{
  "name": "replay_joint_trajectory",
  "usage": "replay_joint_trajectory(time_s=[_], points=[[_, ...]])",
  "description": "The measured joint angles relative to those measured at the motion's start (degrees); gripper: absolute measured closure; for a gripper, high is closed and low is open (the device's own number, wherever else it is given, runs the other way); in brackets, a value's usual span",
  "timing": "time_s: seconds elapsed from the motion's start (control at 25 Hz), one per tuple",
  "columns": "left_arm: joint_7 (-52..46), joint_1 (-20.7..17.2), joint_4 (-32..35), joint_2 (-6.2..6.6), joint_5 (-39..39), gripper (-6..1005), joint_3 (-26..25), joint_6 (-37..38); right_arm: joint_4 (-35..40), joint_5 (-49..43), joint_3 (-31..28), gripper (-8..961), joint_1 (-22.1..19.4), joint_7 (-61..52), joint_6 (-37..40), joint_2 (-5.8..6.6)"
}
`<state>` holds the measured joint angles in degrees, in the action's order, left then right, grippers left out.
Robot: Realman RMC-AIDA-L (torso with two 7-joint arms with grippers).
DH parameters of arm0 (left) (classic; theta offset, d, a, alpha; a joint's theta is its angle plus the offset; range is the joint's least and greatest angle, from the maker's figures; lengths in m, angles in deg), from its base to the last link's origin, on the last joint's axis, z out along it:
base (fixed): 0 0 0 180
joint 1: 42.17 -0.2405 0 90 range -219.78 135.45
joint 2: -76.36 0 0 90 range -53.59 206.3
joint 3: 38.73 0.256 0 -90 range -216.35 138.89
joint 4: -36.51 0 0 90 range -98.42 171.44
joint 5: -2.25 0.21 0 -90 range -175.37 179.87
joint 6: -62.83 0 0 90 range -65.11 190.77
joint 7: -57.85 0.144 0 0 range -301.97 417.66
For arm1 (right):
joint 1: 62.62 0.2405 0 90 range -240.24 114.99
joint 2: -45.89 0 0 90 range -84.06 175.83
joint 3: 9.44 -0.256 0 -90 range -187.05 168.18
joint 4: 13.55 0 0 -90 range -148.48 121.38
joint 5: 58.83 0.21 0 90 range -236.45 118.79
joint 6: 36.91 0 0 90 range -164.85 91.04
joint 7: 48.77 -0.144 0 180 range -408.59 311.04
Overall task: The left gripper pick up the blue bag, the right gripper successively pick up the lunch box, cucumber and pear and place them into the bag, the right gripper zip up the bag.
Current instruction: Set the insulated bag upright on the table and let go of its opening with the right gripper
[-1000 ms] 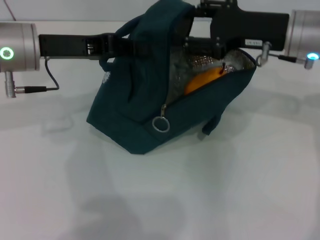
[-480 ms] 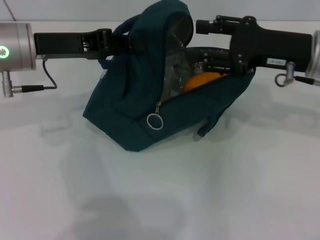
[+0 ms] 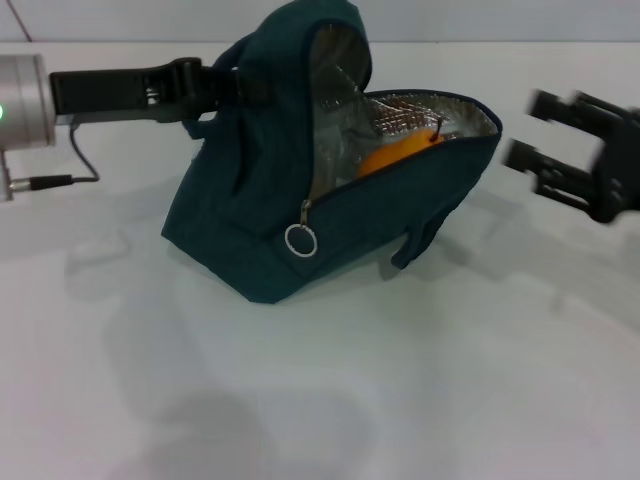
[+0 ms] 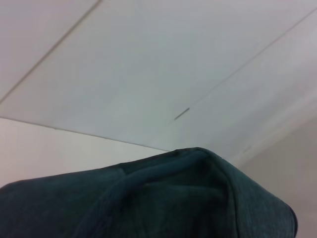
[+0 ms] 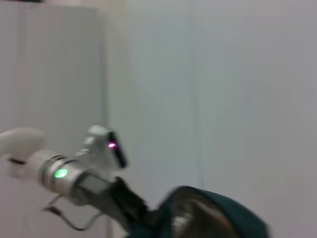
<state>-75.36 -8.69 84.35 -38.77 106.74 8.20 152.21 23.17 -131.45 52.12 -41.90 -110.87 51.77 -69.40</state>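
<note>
Left gripper (image 3: 215,85) pinches the blue bag (image 3: 260,220) by its side, bag on the counter (image 3: 420,380), mouth gaping. Right gripper (image 3: 535,150) hangs beside it, fingers spread, empty. Next – catch the ring pull (image 3: 300,240), draw steadily along the zip. Count: one bag, one pear (image 3: 395,158) inside; box & cucumber prob. buried – unseen.

Head cam high; wrists near blue bag (image 3: 300,200)

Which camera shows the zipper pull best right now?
The head view: the ring pull hangs in plain sight on the bag's front. The wrist views show only the bag's top fabric, no pull.
</note>
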Motion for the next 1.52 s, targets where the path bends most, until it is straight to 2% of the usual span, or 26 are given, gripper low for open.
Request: replay_joint_trajectory(time_s=[0.2, 0.32, 0.44, 0.48, 0.52, 0.56, 0.72, 0.84, 1.0, 1.2, 1.24, 1.28, 1.4, 1.52], points=[[0.8, -0.7, -1.3, 0.49, 0.1, 914, -0.3, -0.6, -4.1, -0.2, -3.3, 259, -5.1, 5.6, -3.1, 0.36], [1.3, -0.3, -2.6, 0.75, 0.1, 916, -0.3, -0.7, -5.8, -0.3, -3.3, 259, -5.5, 6.6, -8.1, 0.46], [1.5, 0.2, -2.9, 0.79, 0.1, 916, -0.3, -0.8, -8.2, -0.9, -2.9, 259, -3.2, 7.4, -12.3, 0.26], [1.5, 0.2, -2.9, 0.79, 0.1, 916, -0.3, -0.8, -9.4, -1.6, -2.9, 259, -1.7, 7.5, -13.8, 0.17], [1.5, 0.3, -2.9, 0.79, 0.2, 916, -0.3, -0.8, -11.7, -3.3, -2.9, 259, 1.9, 7.5, -15.9, -0.04], [1.5, 0.3, -2.9, 0.79, 0.2, 916, -0.3, -0.8, -11.7, -3.3, -2.9, 259, 1.9, 7.5, -15.9, -0.04], [1.5, 0.3, -2.9, 0.78, 0.2, 917, -0.3, -0.8, -16.0, -5.7, -2.0, 259, 8.1, 7.5, -19.0, -0.26], [1.6, 0.3, -2.9, 0.72, 0.1, 917, -0.4, -0.8, -18.5, -6.1, 0.9, 259, 11.8, 7.3, -22.6, -0.5], [1.7, 0.0, -2.9, 0.76, -0.1, 917, -0.4, -0.8, -18.7, -5.9, 4.8, 259, 14.8, 7.1, -26.5, -0.88], [1.8, -0.2, -2.8, 0.79, -0.2, 916, -0.4, -0.5, -18.2, -5.8, 5.7, 259, 16.3, 7.1, -32.3, -0.92], [1.8, -0.3, -2.8, 0.8, -0.2, 916, -0.4, -0.5, -16.8, -5.5, 5.5, 259, 16.7, 7.5, -36.9, -0.87], [1.8, -0.4, -2.8, 0.84, -0.2, 916, -0.4, -0.4, -16.5, -5.3, 5.5, 259, 16.7, 7.6, -37.7, -0.85], [1.8, -1.1, -2.8, 1.01, -0.3, 916, -0.4, -0.3, -13.4, -1.5, 5.4, 259, 15.6, 7.9, -40.9, -0.77], [1.8, -1.9, -2.8, 1.12, -0.3, 917, -0.4, -0.3, -10.6, 5.3, 5.4, 259, 13.2, 11.2, -39.6, -0.77]])
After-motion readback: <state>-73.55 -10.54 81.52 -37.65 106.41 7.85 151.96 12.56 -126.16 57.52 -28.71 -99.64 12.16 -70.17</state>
